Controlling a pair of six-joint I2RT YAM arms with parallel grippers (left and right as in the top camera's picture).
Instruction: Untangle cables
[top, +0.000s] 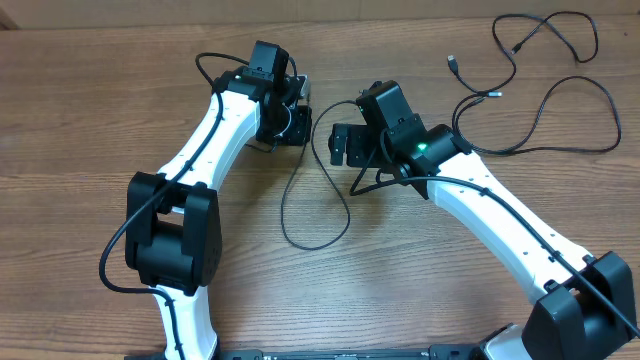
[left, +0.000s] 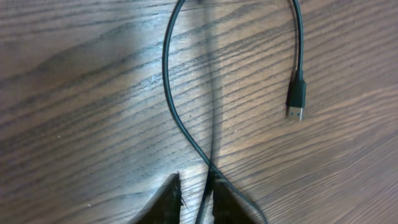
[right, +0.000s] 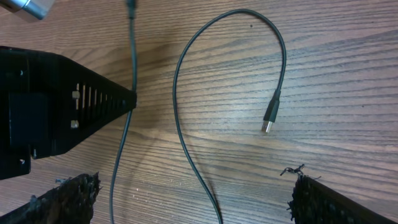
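Cable separation, mid-task. Left gripper (left: 198, 190) stands low over the table (top: 80, 90) with its jaws parted only a little. The centre cable (left: 166, 68) runs through the gap, which looks wider than the cord, so you should read this as a loose guide rather than a firm pinch. From there the cord runs away from the jaws, bends over and comes back to its plug (left: 296, 101), which lies flat on the wood, touching no other strand.

Right gripper (right: 199, 208) hangs just beside the left one with its jaws spread wide. The same cord lies on the wood below that gap, untouched, a stance that would suit taking a second hold further along the loop.

Overhead, this cord lies as one open loop between the two arms, while the other cables (top: 616, 130) sprawl well apart at the far right corner. Whether those cross one another is hard to tell at this size. Judged from that layout, the centre cord is already clear of the rest, so any work left for you would be among the far strands.
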